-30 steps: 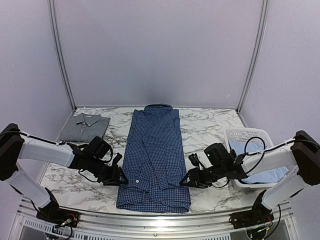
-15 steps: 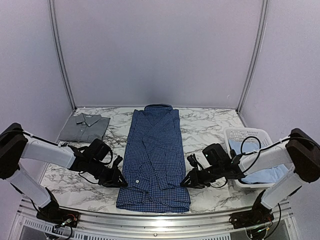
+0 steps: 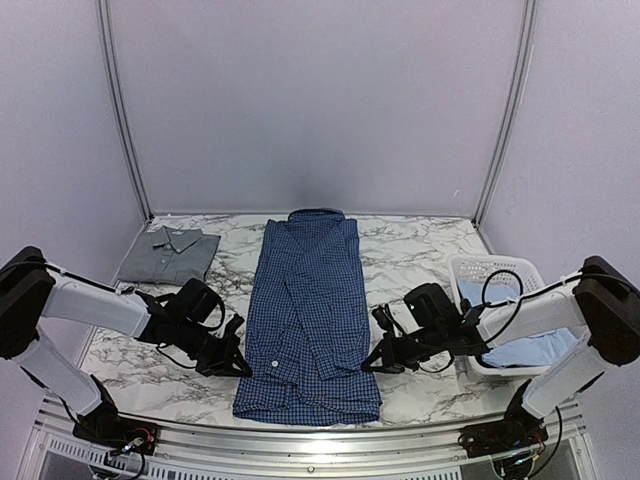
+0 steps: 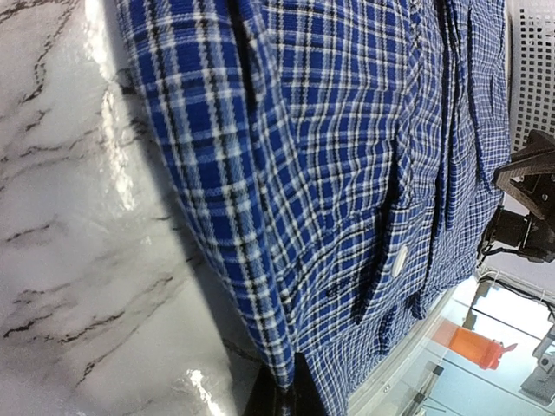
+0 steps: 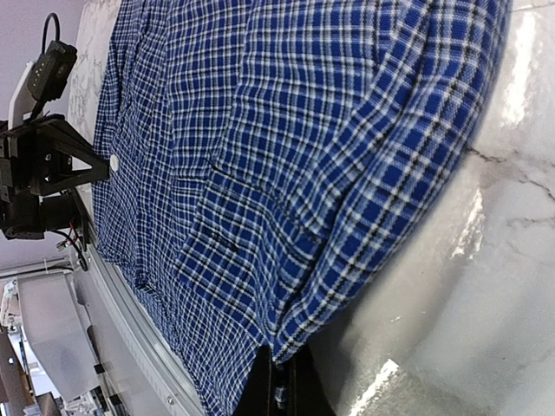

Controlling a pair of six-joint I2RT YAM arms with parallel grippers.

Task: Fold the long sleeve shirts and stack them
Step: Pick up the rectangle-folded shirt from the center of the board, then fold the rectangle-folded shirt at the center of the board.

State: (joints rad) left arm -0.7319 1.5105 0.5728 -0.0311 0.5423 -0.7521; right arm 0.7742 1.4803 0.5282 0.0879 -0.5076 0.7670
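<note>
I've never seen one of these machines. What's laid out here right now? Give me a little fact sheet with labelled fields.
Surface: marble table
Centre: dark blue checked shirt, lying as a long strip, collar at the far end
Far left: grey shirt, folded
Right: white basket holding a light blue shirt
Left arm: jaws appear pinched on the checked shirt's left edge, near the hem
Right arm: jaws appear pinched on its right edge, near the hem
</note>
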